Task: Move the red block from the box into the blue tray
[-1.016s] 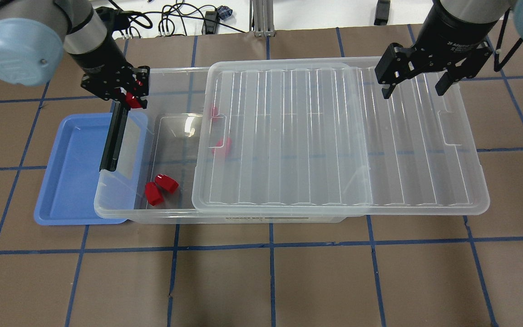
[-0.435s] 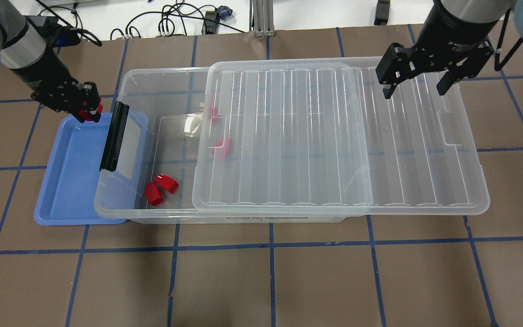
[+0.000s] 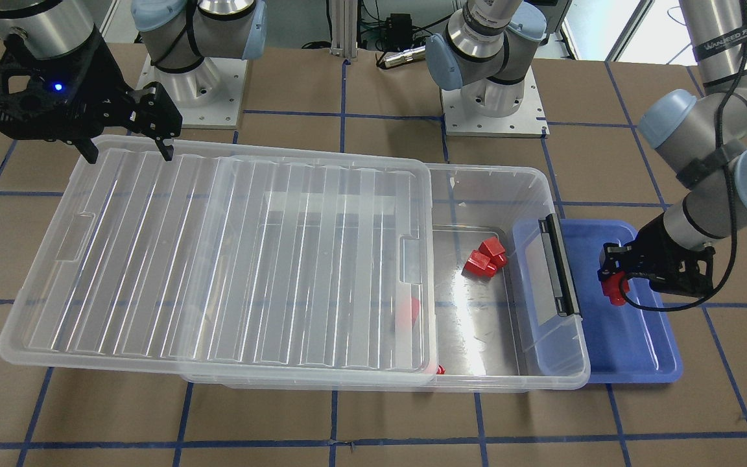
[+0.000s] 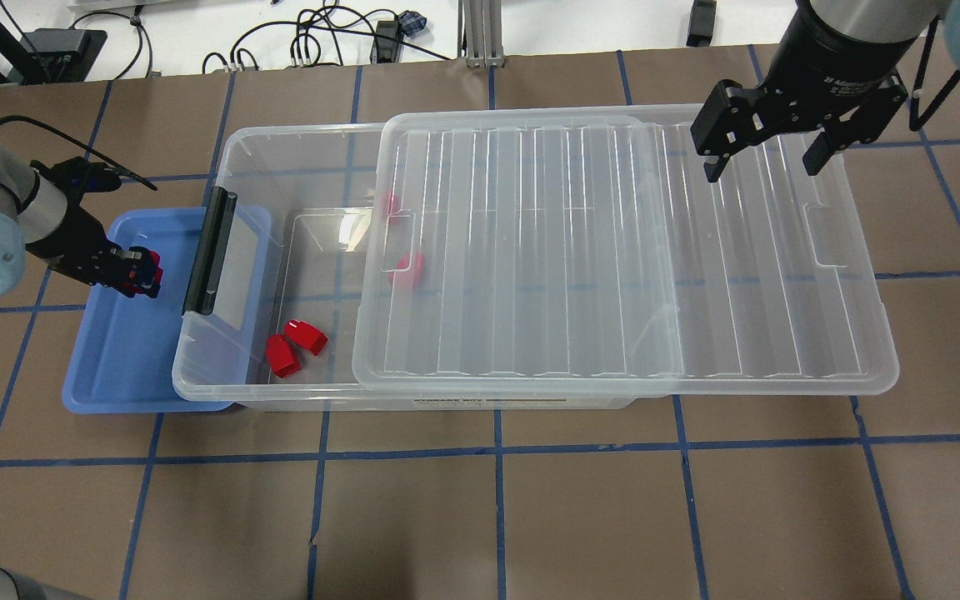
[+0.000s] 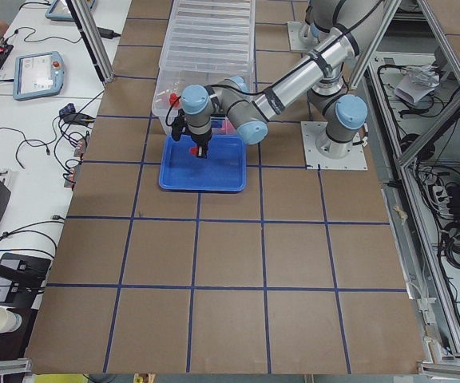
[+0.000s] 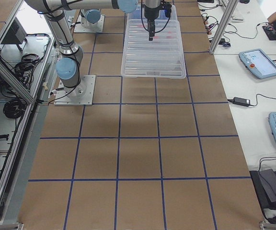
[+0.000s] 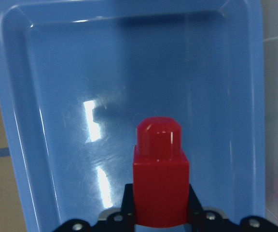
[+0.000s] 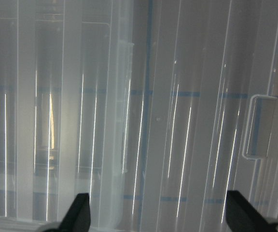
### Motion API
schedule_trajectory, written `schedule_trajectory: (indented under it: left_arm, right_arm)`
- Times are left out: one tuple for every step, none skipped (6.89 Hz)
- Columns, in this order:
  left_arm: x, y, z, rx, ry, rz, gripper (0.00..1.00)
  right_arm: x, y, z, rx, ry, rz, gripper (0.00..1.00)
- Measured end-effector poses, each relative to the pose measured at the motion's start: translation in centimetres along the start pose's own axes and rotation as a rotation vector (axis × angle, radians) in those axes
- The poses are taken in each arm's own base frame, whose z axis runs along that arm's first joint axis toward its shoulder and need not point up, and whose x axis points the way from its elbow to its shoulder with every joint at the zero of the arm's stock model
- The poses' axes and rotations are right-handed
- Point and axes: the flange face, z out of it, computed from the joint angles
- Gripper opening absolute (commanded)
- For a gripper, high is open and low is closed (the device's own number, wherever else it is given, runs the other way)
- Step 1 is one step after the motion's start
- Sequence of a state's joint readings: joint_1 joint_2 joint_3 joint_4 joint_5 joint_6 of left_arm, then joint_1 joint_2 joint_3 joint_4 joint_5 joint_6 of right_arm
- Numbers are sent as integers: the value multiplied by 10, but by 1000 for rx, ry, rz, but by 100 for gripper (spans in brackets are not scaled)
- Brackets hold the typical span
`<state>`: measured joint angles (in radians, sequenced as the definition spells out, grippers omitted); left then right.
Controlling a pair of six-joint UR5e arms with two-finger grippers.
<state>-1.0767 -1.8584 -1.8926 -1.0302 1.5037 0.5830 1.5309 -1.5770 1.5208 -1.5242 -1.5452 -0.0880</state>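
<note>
My left gripper is shut on a red block and holds it, stub pointing down, low over the blue tray. In the left wrist view the block sits between the fingers above the tray floor. The clear box stands beside the tray, its left end overlapping the tray's right side. Its ribbed lid is slid to the right, which leaves the left end open. Two red blocks lie in the open end. Two more show dimly under the lid. My right gripper is open above the lid's far right part.
The box's black latch handle stands up between the tray and the box opening. The lid overhangs the box on the right. Cables lie beyond the table's far edge. Brown table surface with blue tape lines lies in front.
My left gripper has carried the red block from above the box's left end leftward and down over the blue tray. The right gripper has not moved.
</note>
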Motion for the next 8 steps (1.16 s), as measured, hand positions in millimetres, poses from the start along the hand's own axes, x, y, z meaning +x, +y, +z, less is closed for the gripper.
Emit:
schedule_trajectory:
  left_arm:
    - [-2,1,13,3,-3,-2,97]
    - [-4,0,12,11,-10,-11,100]
    - [-4,-3,-2,16,-21,-29,100]
    - [-1,-8,-33,4,-25,-57,100]
    - [11,-16,-79,-18,-19,-90,100]
    - [40,-26,-132,-36,-18,-125,100]
    - [91,-35,-177,-42,-32,-157,100]
    - [149,-38,-205,-29,-54,-175,100]
  right_arm:
    - [1,-1,0,1,0,-1,100]
    - [4,-3,0,0,0,1,100]
    - [15,-6,1,-5,0,12,100]
    - [38,-9,1,-8,-1,36,100]
    - [72,-11,2,-14,-2,71,100]
    - [116,-10,4,-18,-3,105,100]
    - [159,-7,6,-20,-4,114,100]
    - [195,-4,14,-8,4,100,100]
